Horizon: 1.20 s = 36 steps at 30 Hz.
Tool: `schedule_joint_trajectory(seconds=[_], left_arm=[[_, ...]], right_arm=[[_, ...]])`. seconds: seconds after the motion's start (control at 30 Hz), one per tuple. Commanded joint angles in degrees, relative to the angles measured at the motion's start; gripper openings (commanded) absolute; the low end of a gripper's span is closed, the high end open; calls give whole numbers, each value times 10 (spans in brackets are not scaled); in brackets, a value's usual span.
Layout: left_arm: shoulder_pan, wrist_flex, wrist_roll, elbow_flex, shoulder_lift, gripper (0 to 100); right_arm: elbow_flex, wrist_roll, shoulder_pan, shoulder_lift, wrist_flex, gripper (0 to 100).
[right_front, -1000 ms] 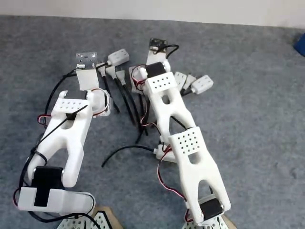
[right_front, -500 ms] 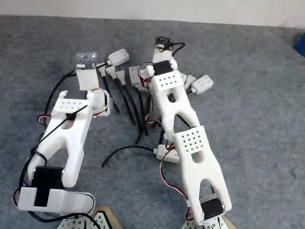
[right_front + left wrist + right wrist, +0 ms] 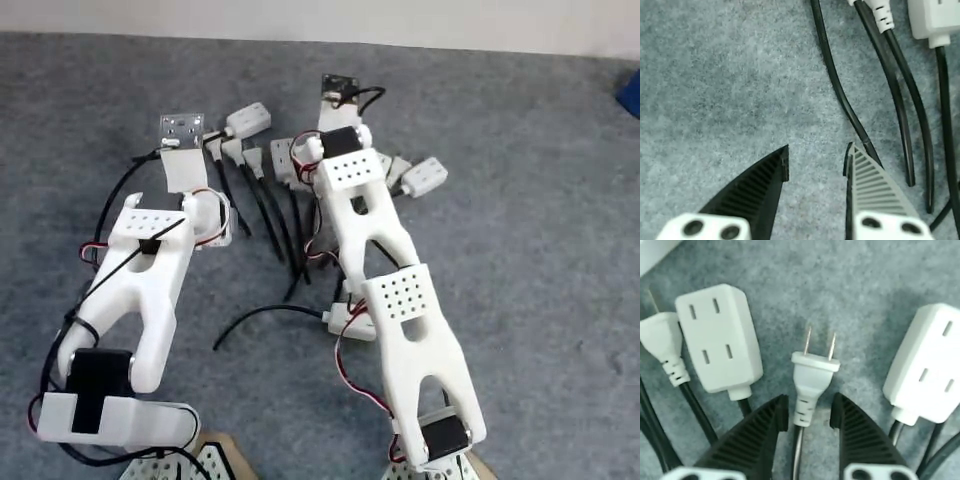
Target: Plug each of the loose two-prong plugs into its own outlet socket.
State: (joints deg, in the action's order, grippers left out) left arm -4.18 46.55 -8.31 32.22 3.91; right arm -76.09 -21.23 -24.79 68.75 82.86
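the step in hand looks like the pick-up of one loose plug, with nothing plugged in yet as far as i can see. the right gripper (image 3: 808,402) is down low over the grey carpet (image 3: 865,285). its dark ribbed fingers (image 3: 755,435) sit a moderate way apart, one on each side of the ribbed neck where the cord leaves a white plug (image 3: 812,371). they are close beside the neck but not closed on it, so the gripper holds nothing. the plug lies flat on the carpet with its two prongs pointing away from the gripper. it is between a socket block (image 3: 720,337) and the other socket block (image 3: 927,367), apart from both. a second plug (image 3: 660,342) lies just beside the first block.

my guess at the next move: close squarely on the plug, a little further up on its body rather than on the thin neck, so it does not twist. then lift it, turn the prongs toward one block's slots and push straight in. that block is loose on the carpet and may slide unless something braces it.

the left gripper (image 3: 816,152) hangs over bare carpet, open about as wide and holding nothing. one fingertip is just beside a black cord (image 3: 840,95).
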Motion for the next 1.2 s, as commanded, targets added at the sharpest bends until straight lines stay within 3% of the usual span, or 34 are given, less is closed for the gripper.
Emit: schedule_joint_trajectory(seconds=[0.0, 0.17, 0.33, 0.57, 0.83, 1.17], left_arm=[[7, -7, -3, -2, 25, 193], [4, -5, -4, -4, 26, 193], [4, -5, -4, -6, 27, 193], [4, -5, -4, -7, 27, 193], [4, -5, -4, -7, 27, 193], [4, -5, -4, -7, 27, 193]], right_arm=[[-1, 6, -15, -8, -7, 149], [-1, 6, -15, -8, -12, 163], [-2, 5, -15, 2, -12, 262], [-8, 5, -18, 37, -12, 262], [-8, 5, -21, 39, -20, 58], [-6, 6, -22, 43, -21, 52]])
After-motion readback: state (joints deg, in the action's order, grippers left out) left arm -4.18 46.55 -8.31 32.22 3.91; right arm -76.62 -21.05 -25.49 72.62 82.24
